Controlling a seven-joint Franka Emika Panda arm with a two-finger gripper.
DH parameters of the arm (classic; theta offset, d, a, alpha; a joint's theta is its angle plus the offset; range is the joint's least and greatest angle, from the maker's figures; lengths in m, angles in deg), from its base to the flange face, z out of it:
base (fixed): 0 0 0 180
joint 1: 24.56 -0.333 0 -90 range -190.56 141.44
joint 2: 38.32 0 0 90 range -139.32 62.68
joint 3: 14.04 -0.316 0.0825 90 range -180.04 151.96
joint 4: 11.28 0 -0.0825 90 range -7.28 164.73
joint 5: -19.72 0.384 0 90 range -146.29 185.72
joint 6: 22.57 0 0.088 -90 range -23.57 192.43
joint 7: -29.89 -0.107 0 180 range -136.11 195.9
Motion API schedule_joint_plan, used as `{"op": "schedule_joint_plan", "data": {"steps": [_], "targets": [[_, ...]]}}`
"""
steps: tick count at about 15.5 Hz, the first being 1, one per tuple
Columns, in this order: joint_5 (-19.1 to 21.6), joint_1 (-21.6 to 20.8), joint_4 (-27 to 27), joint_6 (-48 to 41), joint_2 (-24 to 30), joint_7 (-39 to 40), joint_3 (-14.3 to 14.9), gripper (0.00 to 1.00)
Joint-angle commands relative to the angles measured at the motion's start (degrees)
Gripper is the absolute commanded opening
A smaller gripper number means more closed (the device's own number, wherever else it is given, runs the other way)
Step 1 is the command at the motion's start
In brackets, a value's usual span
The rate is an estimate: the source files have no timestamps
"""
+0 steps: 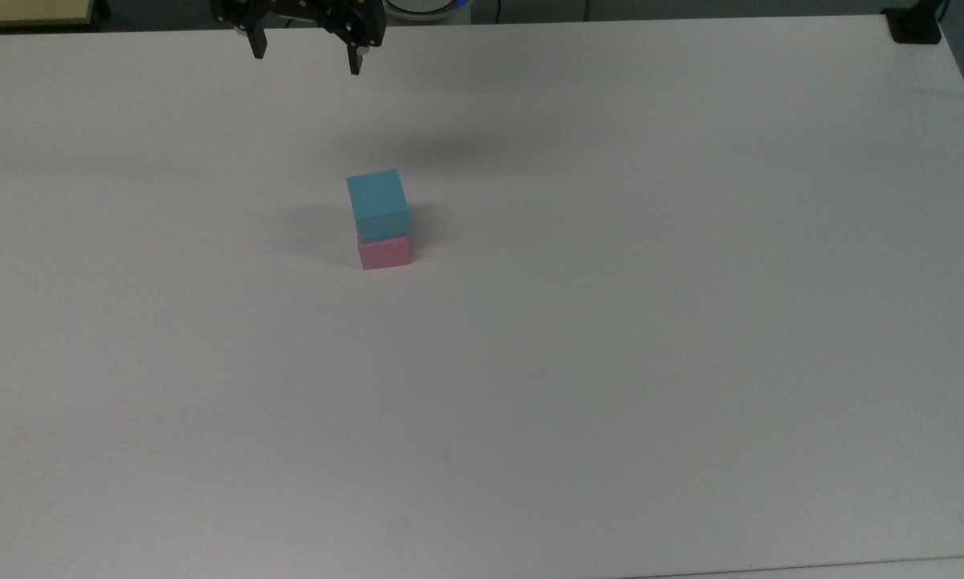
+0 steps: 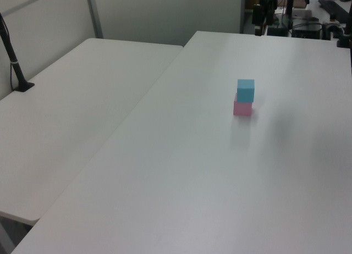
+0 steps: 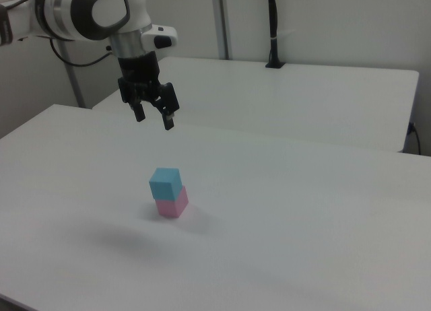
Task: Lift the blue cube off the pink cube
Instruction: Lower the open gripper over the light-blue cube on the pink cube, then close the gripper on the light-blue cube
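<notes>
Two small blocks make a little tower on the big white table [image 1: 610, 362]. The small light blue matte cube [image 1: 378, 204] sits on top of the small pale pink matte block [image 1: 384, 252], touching it, a bit turned so the edges do not quite line up.

To do this step well, I think the black two-finger claw [image 3: 153, 116] should come down right over the blue cube, put one finger on each flat side, squeeze softly, then lift straight up. A sideways bump could push the pink block too.

The claw's fingers are spread apart and hold nothing. The claw hangs high in the air, well apart from the tower, up toward the top view's top left.
</notes>
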Motion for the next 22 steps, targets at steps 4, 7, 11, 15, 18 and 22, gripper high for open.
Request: {"op": "schedule_joint_plan", "data": {"steps": [4,7,11,15,18,22], "targets": [[1.24,0.21,0.58,1.26,-0.17,1.57,-0.67,1.00],[1.15,-0.14,2.60,4.77,-2.27,5.43,-0.75,1.00],[1.15,-0.85,5.68,8.56,-5.35,13.87,-1.37,1.00],[1.15,-2.87,7.35,11.79,-10.70,14.94,-1.80,1.00],[1.06,-2.78,7.35,13.48,-13.35,14.32,-2.42,1.00],[0.45,-2.78,8.05,16.73,-15.55,12.75,-2.42,0.93]]}}
